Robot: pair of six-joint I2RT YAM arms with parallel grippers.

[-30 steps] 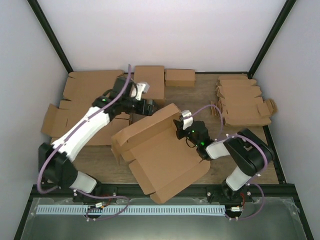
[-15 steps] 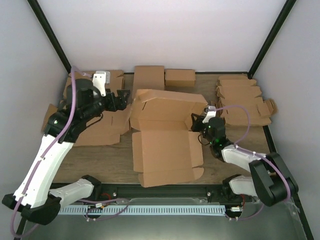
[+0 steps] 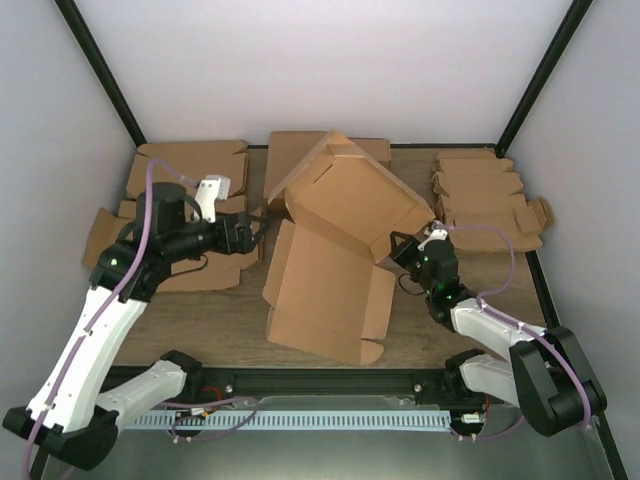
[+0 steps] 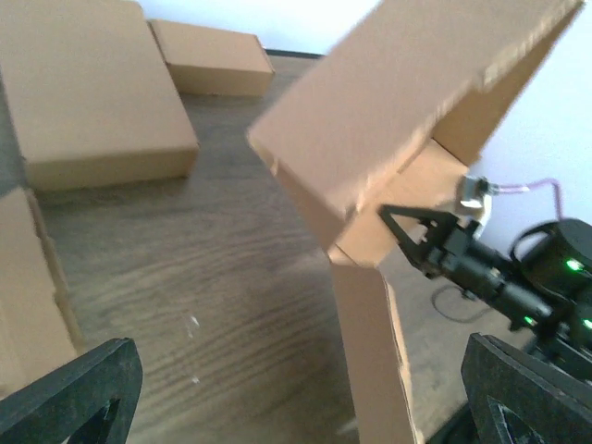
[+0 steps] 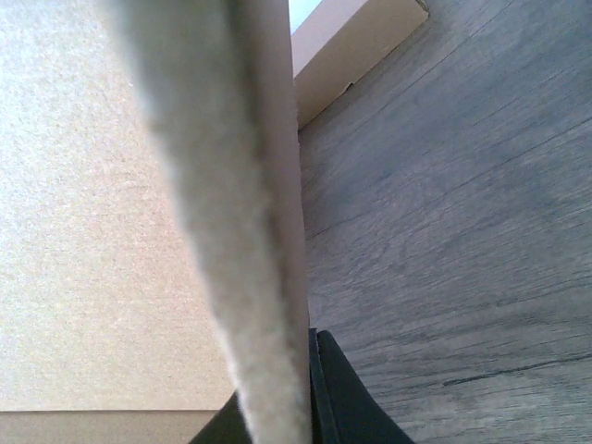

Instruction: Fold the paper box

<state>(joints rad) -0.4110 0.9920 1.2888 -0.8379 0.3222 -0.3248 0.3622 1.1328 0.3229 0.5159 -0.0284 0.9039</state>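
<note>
**Top view.** The box [image 3: 335,260] sits mid-table. Its near panel lies tilted on the table [image 3: 200,310] and its far panel is raised into a peak. The right gripper [image 3: 402,250] is clamped on the box's right edge near the fold. I judge that this pinch props the raised panel up. The left gripper [image 3: 253,230] is spread wide and holds nothing, just beside the box's left edge. That spot looks chosen for reaching the left side flap next.

**Left wrist view.** The 2 fingers [image 4: 65,398] stand far apart at the bottom corners with nothing between them. The box [image 4: 407,120] rises ahead, apart from them, and is bent sharply at its crease. The right gripper [image 4: 425,236] bites the cardboard near that crease from the far side. A closed box [image 4: 83,92] and a narrow box [image 4: 213,60] sit behind at the rear, seemingly parked away from the work.

**Right wrist view.** The box [image 5: 92,231] fills the left of the frame, and its blurred edge runs down into the grip. 1 dark finger [image 5: 338,398] presses against the cardboard; the other is hidden behind it. Bare table [image 5: 462,231] shows on the right.
</note>
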